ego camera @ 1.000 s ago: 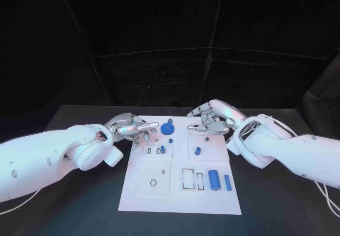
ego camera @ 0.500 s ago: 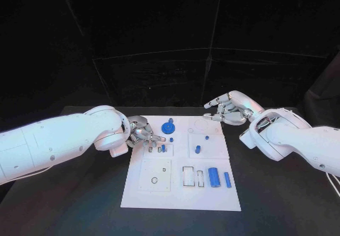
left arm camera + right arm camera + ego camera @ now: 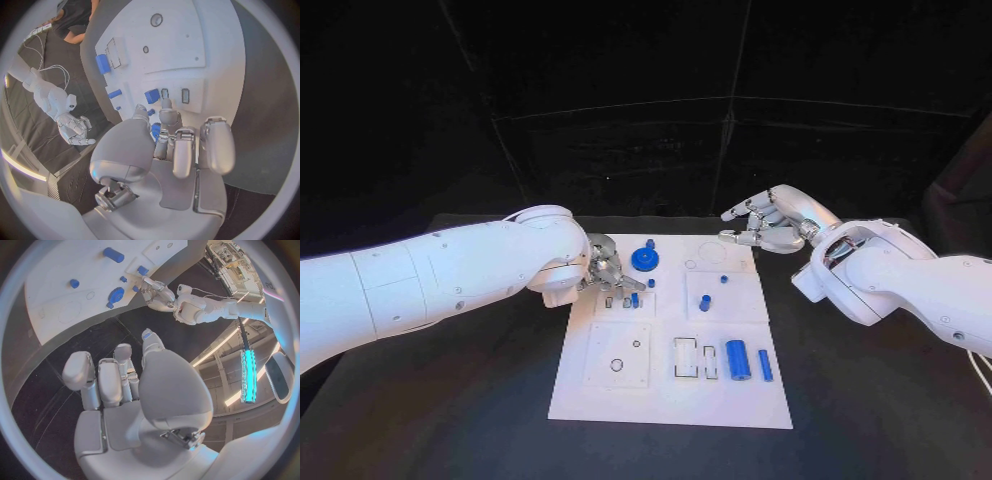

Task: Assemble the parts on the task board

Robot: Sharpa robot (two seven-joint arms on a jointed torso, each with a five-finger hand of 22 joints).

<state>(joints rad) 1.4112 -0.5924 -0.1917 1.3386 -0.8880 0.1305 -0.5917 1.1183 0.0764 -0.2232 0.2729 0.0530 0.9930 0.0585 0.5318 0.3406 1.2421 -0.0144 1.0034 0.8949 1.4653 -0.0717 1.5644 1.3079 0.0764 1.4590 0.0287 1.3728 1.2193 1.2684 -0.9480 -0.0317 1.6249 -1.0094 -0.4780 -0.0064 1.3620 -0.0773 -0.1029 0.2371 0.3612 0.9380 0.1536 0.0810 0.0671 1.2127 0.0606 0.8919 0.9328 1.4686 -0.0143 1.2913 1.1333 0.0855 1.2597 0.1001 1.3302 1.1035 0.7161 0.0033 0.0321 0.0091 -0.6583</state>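
The white task board (image 3: 668, 395) lies in the middle of the head view on the black tabletop (image 3: 444, 420), its long side running away from the robot. Small blue parts sit on it: a round wheel-like piece (image 3: 645, 260) near the upper edge, a short peg (image 3: 705, 302) toward the centre right, and a thick cylinder (image 3: 736, 360) with a thinner rod (image 3: 764, 365) just beside it in the lower right.

The left hand (image 3: 604, 274) is at the board's upper left, its fingers (image 3: 177, 150) curled down over the slots there, close to a small blue block (image 3: 152, 95). Whether the fingertips pinch a part or merely touch the board, I cannot tell, since the hand covers the spot.

The right hand (image 3: 769, 226) hovers at the upper right, off the board's far corner, over the tabletop. Its fingers (image 3: 100, 377) are slightly bent and apart, holding nothing.
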